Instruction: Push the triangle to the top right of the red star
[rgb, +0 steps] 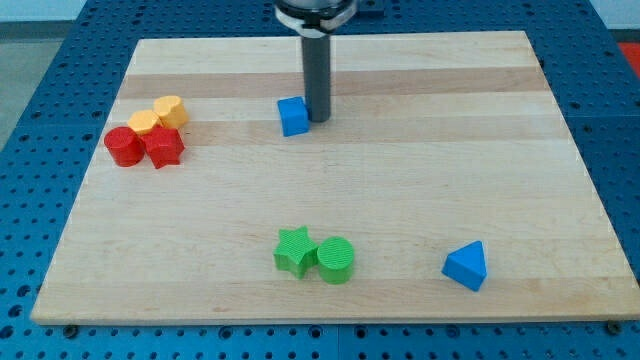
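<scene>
The blue triangle (466, 266) lies near the view's bottom right of the wooden board (400, 180). The red star (164, 147) sits at the view's left, touching a red cylinder (124, 146) on its left. My tip (318, 119) rests at the upper middle of the board, right against the right side of a blue cube (293, 116). The tip is far from both the triangle and the red star.
Two yellow blocks (144, 124) (170, 110) sit just above the red pair. A green star (295, 250) and a green cylinder (336, 260) touch each other at the bottom middle. A blue pegboard (40, 120) surrounds the board.
</scene>
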